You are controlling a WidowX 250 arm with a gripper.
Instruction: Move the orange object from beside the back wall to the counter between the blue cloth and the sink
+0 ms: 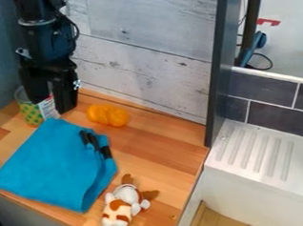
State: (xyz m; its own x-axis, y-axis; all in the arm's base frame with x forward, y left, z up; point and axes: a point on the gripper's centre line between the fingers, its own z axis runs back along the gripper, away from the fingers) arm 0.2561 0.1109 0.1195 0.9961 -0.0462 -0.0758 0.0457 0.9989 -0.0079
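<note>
A butcher-block wooden counter (pixel 156 143) meets a whitewashed plank backboard (pixel 144 53), with a ribbed white drainboard (pixel 258 150) and dark wall tiles (pixel 274 96) beyond the upright black panel (pixel 217 73) to its right. At the back left corner, my black two-finger gripper (pixel 51 107) hangs nose-down, its fingers parted with a clear gap and nothing visibly clamped between them. Just behind them stands a tin can (pixel 31 111) with a green-and-yellow patterned side and a pale printed label; from my remote seat I cannot tell whether metal and fingers touch. The can appears to stand on its flat base, which would explain its steadiness so near the fingers. Beside it, a lumpy orange toy (pixel 107 115) rests on its long side, likely the pose its rounded shape settles into. A blue cloth (pixel 51 163) is spread over the counter's left part, its right side folded and rumpled, probably because soft fabric will not hold a crisp edge. Slim black pieces (pixel 90 138) lie over that fold, propped by it. Near the front edge, a white-and-brown plush dog (pixel 123 202) sprawls, its limp stuffing apparently keeping it low.
</note>
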